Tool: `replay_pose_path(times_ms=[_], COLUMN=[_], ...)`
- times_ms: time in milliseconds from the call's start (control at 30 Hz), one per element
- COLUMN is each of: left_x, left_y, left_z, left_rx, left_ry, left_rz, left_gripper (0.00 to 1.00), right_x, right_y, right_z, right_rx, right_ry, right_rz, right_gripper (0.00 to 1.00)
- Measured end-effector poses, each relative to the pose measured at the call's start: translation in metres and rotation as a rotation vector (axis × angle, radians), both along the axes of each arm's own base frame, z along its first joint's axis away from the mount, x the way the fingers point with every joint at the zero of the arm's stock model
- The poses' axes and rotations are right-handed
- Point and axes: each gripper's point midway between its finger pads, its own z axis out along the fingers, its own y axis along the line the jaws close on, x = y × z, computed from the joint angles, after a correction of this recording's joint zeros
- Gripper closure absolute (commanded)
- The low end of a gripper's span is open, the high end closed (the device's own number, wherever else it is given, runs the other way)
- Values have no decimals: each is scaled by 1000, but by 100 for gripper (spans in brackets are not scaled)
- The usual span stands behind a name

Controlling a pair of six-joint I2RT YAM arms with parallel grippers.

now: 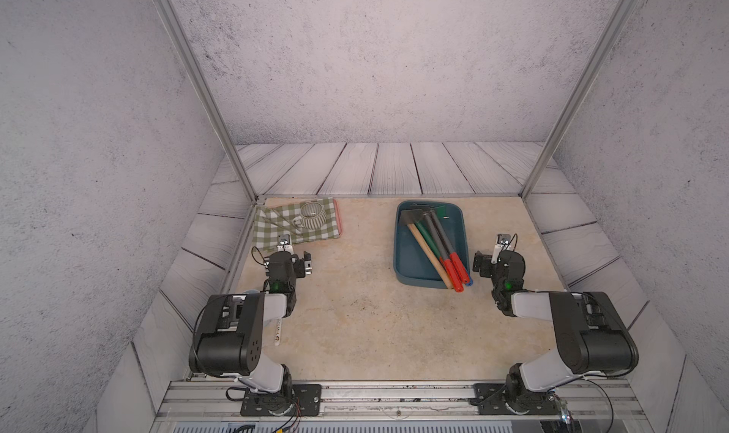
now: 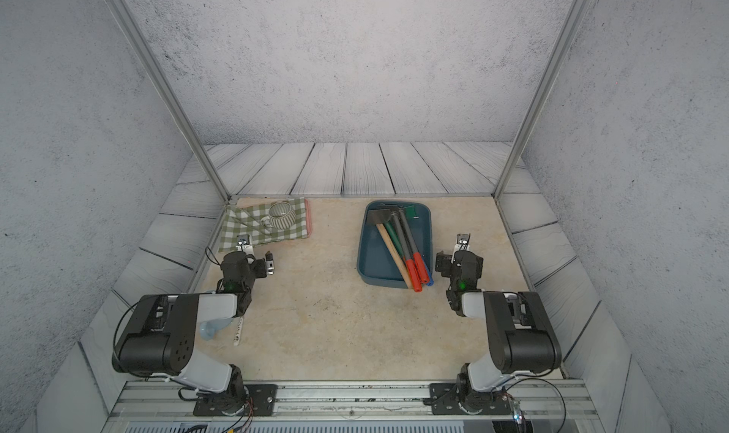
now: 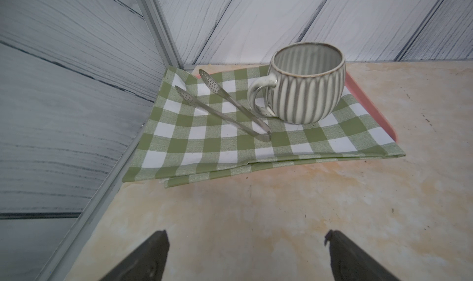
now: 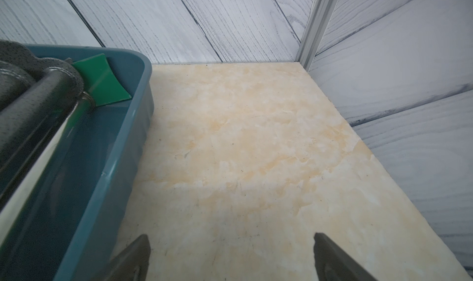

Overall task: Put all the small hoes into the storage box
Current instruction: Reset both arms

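Speckled grey walls (image 1: 374,56) and pale wood-look panels (image 1: 394,166) close in the beige marbled tabletop (image 1: 355,324) we work on. Largest on it is the storage box (image 1: 406,261), a dark teal tub just beside our right gripper (image 1: 479,263), on the side toward our left gripper (image 1: 307,263). Next in size, a green-and-white checked cloth (image 3: 230,144) lies folded just ahead of the left gripper, over a pink tray (image 3: 371,108) of which we see only one edge. The small hoes (image 1: 432,239) lie bundled inside the storage box, blades at the end far from the right gripper. Their wooden, red and blue handle ends poke over the rim nearest that gripper, close to it but apart. A ribbed grey mug (image 3: 307,87) stands upright on the cloth, its handle turned toward metal tongs (image 3: 225,105) that lie flat just beside it. Behind the left gripper, alongside our arm, lies a white pen (image 1: 278,332). Both wrist views show our fingers spread wide above the tabletop, so each gripper stands at its widest and grips nothing.
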Motion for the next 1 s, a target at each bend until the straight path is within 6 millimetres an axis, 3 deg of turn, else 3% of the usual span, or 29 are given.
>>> replay_pose_path(times_ms=[1000], left_x=[0], left_y=[0], left_z=[0], left_rx=[0], left_ry=[0], left_rz=[1], left_gripper=[1], right_x=[1], right_y=[5], right_z=[-1], right_rx=[5], right_ry=[2], right_rz=[30], right_gripper=[1])
